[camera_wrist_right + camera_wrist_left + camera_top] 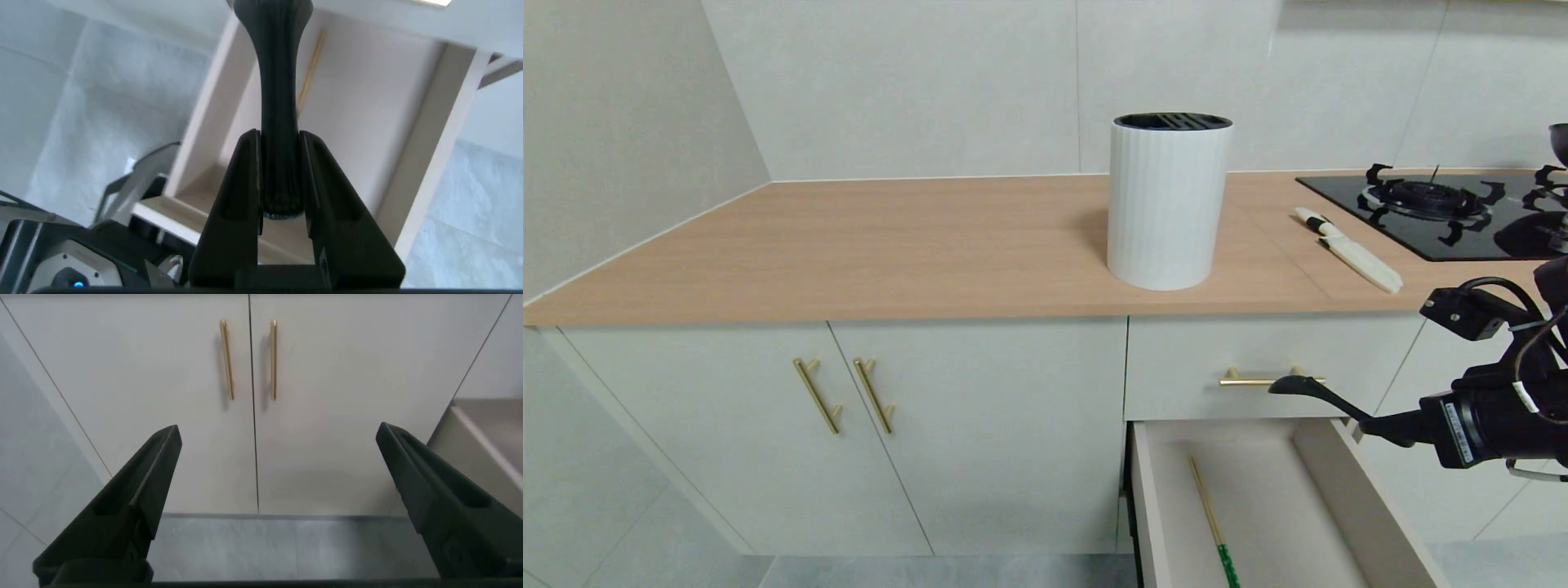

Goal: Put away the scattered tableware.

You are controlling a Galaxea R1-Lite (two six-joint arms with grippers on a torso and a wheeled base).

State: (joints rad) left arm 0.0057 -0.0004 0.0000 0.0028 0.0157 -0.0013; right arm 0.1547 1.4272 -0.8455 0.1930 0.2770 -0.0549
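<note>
We see a wooden countertop (pixel 890 245) bearing a white ribbed holder (pixel 1168 204); a pale knife (pixel 1347 249) lies near the hob (pixel 1437 204).

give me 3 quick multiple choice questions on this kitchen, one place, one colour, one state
1. Where does the cream-bladed knife lie?
A) on the light wooden countertop, right of the white ribbed cylindrical holder, near the black gas hob
B) on the floor
C) in a sink

2. What colour is the near end of the thin wooden chopstick in the open drawer?
A) red
B) blue
C) green

3. The right gripper is
A) open, empty
B) shut on the black-handled utensil
C) shut on a cup

Answers: 1 A, it lies flat on the countertop; 2 C, the tip is green; 3 B, both fingers press the handle.
</note>
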